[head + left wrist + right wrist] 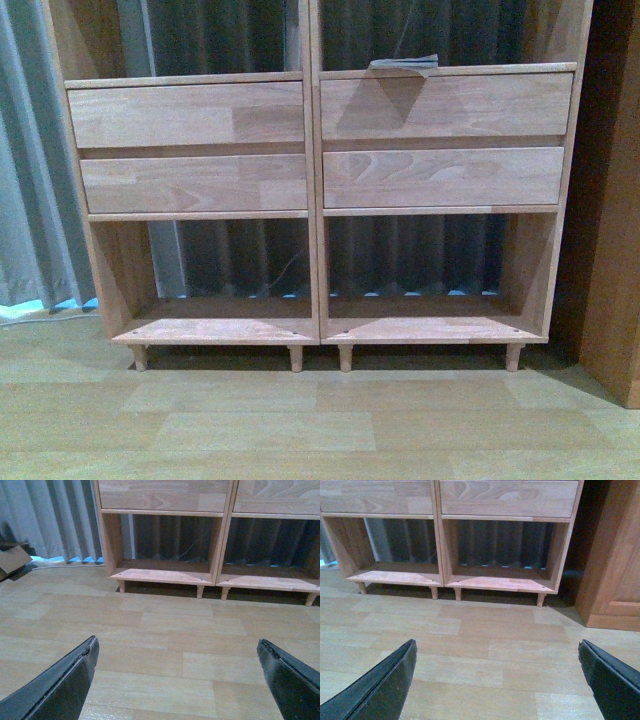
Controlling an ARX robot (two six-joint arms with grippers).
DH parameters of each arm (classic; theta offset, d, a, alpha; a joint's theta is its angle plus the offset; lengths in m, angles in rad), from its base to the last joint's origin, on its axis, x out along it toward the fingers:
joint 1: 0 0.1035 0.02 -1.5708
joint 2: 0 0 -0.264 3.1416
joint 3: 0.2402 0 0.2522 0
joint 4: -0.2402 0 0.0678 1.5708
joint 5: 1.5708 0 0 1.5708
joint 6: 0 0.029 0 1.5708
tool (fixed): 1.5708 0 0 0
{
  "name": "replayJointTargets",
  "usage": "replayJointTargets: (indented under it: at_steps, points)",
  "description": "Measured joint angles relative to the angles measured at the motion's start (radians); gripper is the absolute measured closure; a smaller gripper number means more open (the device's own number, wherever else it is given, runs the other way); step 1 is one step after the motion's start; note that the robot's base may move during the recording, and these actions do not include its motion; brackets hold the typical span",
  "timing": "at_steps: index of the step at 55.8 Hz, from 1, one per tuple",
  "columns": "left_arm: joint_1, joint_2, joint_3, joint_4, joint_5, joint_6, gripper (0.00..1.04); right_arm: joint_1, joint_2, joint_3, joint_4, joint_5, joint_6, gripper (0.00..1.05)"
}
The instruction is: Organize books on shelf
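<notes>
Wood-grained and pale, the shelf (315, 200) stands ahead on short peg legs, two columns wide. The one book (403, 66) in sight lies flat on the board above the right column's drawers. It sits at that board's front edge, nearer the centre upright than the right-hand corner, and one corner looks curled up.

Left gripper (176, 647) and right gripper (496, 647) both hang low over the floor (320, 420). Each has its jaws wide apart and nothing between them.

I judge the book to be the main risk. It looks thin and limp, so a pinch at one corner would probably let the rest sag or fold. A push from the front could slide it back, and the back is open to the curtain (30, 150), so nothing would stop it. A clumsy drag forward could tip it over the front edge.

There is open board on both sides of the book, with less of it towards the centre upright. A darker wooden cabinet (615, 555) stands near the shelf's right side and would limit the right arm's swing there. The floor before the shelf looks open, and both lower bays show only bare boards.
</notes>
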Motion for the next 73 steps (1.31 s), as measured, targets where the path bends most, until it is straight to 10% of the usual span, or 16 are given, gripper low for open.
replayJointTargets:
  at_steps: [73]
  points:
    - [0.000, 0.000, 0.000, 0.000, 0.000, 0.000, 0.07, 0.000, 0.000, 0.000, 0.000, 0.000, 0.000, 0.07]
